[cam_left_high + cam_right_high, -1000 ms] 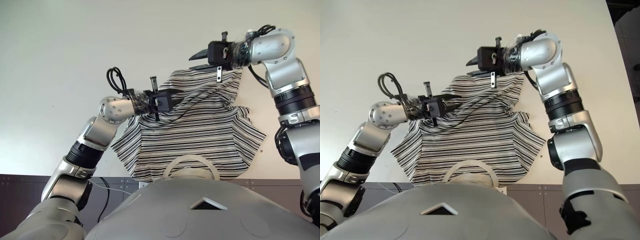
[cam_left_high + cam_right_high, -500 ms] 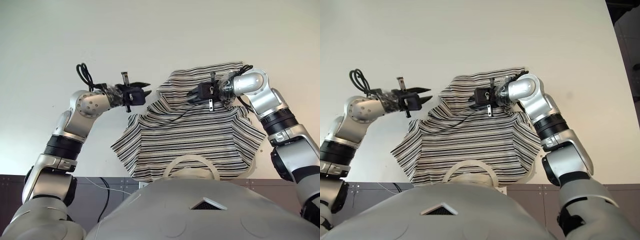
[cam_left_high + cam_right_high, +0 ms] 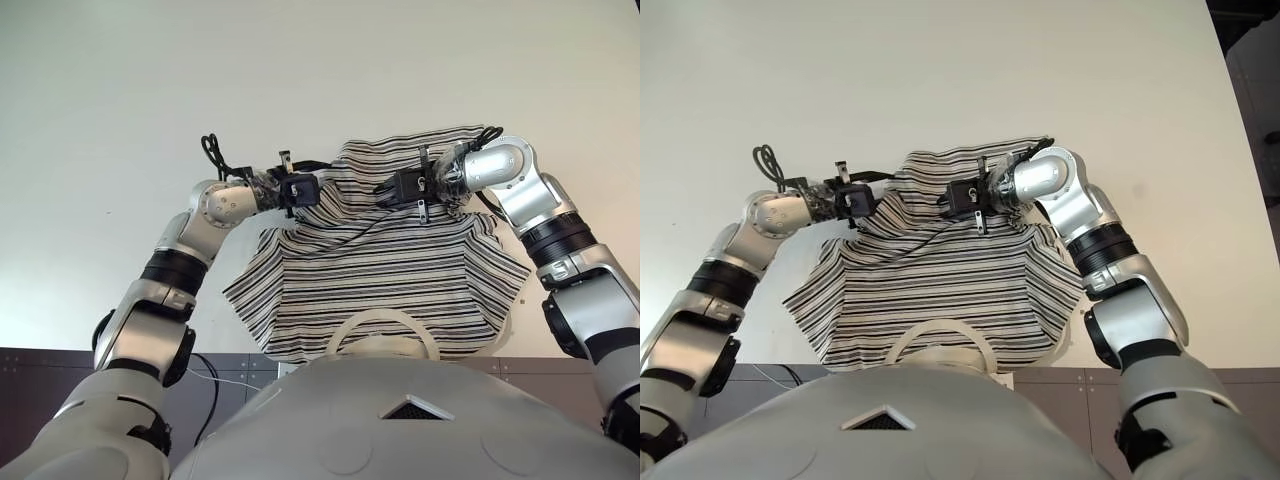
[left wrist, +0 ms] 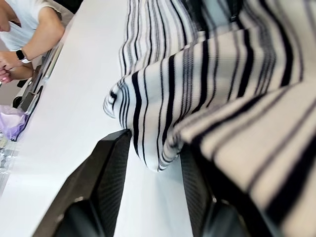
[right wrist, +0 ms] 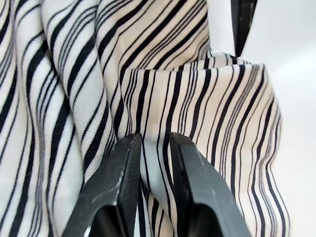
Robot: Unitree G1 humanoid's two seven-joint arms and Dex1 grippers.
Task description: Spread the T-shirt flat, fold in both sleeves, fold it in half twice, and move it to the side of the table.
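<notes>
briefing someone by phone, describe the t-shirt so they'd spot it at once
Start at the big white table. Near its front edge lies the T-shirt, a rumpled spread of cloth. Its thin black and white stripes set it apart from the plain top.

T-shirt (image 3: 400,285) on the table (image 3: 120,100)

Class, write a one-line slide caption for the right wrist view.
Close-up: the right gripper pinches a fold of the striped T-shirt.

Silver arms (image 3: 208,222), black joints (image 3: 172,270), looped black cables (image 3: 213,150)
</notes>
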